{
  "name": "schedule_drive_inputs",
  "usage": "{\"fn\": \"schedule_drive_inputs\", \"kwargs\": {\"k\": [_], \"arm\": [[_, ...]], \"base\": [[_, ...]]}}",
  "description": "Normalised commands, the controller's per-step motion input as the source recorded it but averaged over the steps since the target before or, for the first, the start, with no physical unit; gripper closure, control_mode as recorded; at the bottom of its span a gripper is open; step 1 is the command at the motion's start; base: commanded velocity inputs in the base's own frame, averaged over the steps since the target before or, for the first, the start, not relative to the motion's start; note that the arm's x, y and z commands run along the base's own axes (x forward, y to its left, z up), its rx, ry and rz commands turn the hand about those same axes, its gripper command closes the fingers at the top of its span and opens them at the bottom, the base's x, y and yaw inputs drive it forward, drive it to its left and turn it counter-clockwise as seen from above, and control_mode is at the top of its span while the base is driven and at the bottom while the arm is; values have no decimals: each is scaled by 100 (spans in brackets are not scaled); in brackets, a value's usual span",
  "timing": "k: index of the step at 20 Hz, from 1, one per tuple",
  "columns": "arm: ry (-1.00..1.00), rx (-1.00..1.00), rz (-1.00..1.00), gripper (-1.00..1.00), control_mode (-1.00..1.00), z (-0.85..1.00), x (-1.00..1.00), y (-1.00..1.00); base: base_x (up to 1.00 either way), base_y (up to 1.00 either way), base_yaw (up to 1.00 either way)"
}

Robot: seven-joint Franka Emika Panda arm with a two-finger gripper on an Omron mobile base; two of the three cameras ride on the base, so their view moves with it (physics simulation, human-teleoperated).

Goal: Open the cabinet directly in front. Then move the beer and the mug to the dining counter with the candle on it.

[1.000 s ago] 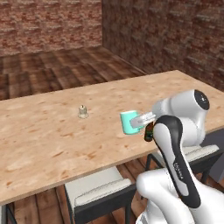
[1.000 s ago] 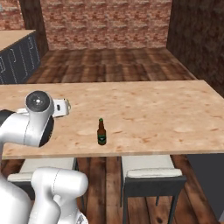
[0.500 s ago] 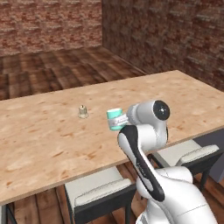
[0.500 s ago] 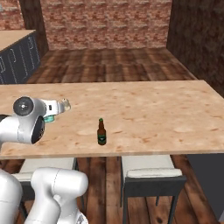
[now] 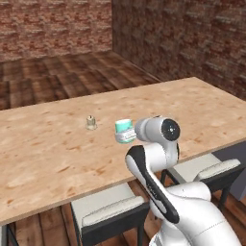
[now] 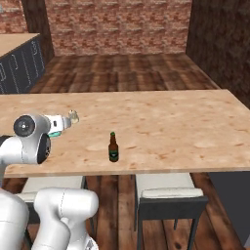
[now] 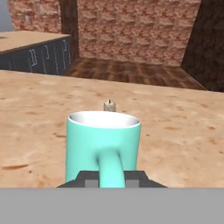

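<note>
My gripper point(image 7: 109, 179) is shut on the loop handle of the mint-green mug point(image 7: 103, 146), holding it upright just above the dining counter point(image 7: 183, 131). In the left base view the mug point(image 5: 125, 130) hangs in front of the arm's wrist, a short way right of the small pale candle point(image 5: 91, 123). In the hand view the candle point(image 7: 109, 105) stands right behind the mug. The beer point(image 6: 113, 147), a dark bottle with a green label, stands upright on the counter point(image 6: 185, 122) near its front edge, to the right of the mug point(image 6: 57, 126) and candle point(image 6: 73, 116). The cabinet is at the far left.
Grey-cushioned stools point(image 5: 110, 206) point(image 5: 211, 168) point(image 6: 168, 195) are tucked under the counter's near edge. Low grey drawer units point(image 6: 19, 68) stand at the far left. Brick walls close the room behind a wood floor.
The arm has swung left over the counter with the mug in its grip, bringing the mug closer to the candle. The beer and the candle have stayed put.
</note>
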Motion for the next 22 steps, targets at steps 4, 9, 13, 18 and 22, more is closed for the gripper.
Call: {"fn": "schedule_drive_inputs", "kwargs": {"k": [4, 9, 13, 18, 22], "arm": [[-15, 0, 0, 100, -100, -31, 0, 0], [-11, 0, 0, 100, -100, -20, 0, 0], [-1, 0, 0, 100, -100, -1, 0, 0], [0, 0, 0, 100, -100, -1, 0, 0], [0, 1, 0, 100, -100, -3, 0, -12]], "base": [[0, 0, 0], [0, 0, 0], [0, 0, 0], [0, 0, 0], [0, 0, 0]]}}
